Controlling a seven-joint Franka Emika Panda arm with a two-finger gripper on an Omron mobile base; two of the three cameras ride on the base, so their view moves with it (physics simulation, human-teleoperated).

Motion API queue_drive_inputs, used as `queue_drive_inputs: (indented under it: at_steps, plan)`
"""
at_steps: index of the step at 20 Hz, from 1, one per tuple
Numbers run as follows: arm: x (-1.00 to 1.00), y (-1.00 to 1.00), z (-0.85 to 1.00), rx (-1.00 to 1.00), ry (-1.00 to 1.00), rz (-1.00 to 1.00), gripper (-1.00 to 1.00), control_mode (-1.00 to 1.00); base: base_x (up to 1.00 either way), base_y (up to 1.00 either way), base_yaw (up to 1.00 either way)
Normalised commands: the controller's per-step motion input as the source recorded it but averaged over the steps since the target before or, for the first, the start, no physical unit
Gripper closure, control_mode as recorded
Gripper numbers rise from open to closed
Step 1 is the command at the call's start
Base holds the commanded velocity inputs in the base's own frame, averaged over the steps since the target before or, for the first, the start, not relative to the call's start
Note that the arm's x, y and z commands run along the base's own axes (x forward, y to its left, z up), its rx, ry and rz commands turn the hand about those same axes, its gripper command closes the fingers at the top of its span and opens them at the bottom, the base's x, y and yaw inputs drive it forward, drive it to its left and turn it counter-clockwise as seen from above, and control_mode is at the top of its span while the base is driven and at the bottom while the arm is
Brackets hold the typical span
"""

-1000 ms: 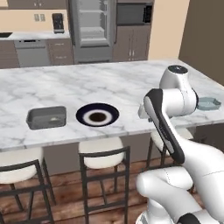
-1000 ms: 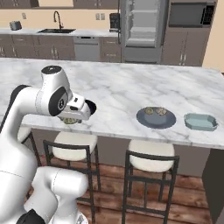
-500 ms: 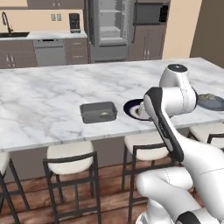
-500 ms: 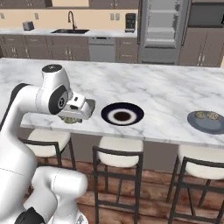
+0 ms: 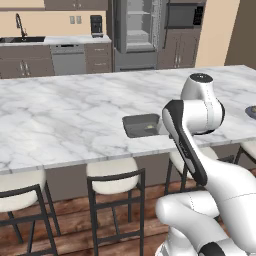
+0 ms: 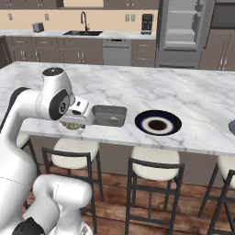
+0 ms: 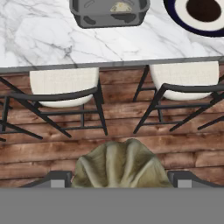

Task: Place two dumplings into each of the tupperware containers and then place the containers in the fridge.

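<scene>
Your fingers (image 7: 119, 180) stand wide around a dumpling (image 7: 119, 165), gripped between them just off the desk's (image 5: 65, 120) near edge. The dark grey container (image 6: 109, 115) sits by that edge with another dumpling (image 7: 121, 6) inside, beside the navy-rimmed plate (image 6: 158, 123)

No readable text — no labels, no numbers.

Both base views look forward and down over the marble counter (image 5: 75, 115) from behind the arm, left and right, sharing its near edge and the dark grey container (image 6: 109, 115); the hand view looks close along the gripper (image 7: 118, 179) past that edge
</scene>
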Motion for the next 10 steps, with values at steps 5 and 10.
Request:
queue_drive_inputs:
  at_steps: [5, 10]
  plan:
    - [0.00, 0.00, 0.00, 0.00, 0.00, 0.00, 1.00, 1.00, 0.51, -0.02, 0.00]
    - [0.00, 0.00, 0.00, 0.00, 0.00, 0.00, 1.00, 1.00, 0.46, 0.00, 0.00]
